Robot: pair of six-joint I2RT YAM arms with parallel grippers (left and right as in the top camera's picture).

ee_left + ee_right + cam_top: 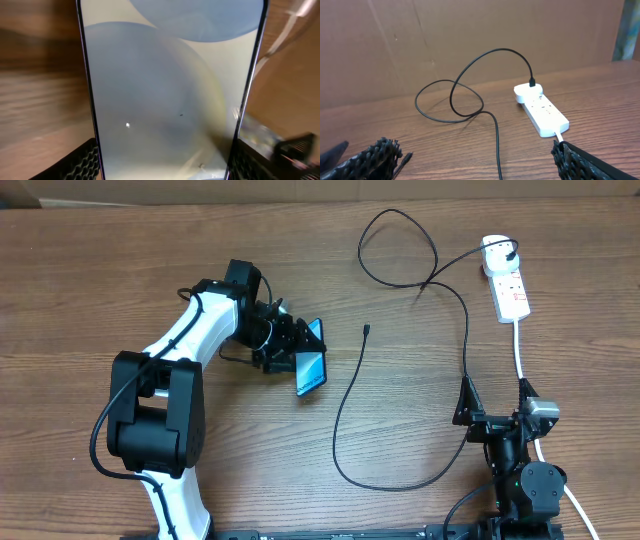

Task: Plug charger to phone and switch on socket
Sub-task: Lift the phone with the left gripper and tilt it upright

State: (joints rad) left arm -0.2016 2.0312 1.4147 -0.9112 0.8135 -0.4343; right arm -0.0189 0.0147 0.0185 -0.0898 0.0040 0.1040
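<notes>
The phone (312, 365), its blue screen lit, is held off the table by my left gripper (292, 352), left of centre. In the left wrist view the phone screen (170, 90) fills the frame, and both pads (80, 162) of my left gripper (165, 170) press on its long edges. The charger cable (340, 440) lies in a long curve on the table, its connector tip (367, 330) free, a short way right of the phone. Its plug (511, 252) sits in the white socket (510, 288) at the far right. My right gripper (495, 420) stands open and empty near the front edge. The cable (497, 145) runs below its fingers (375, 155).
A thick white cord (521, 355) runs from the socket (542, 110) down past my right arm. The charger cable makes a loop (400, 245) at the back of the wooden table (120, 270). A brown wall (445, 40) stands behind the table.
</notes>
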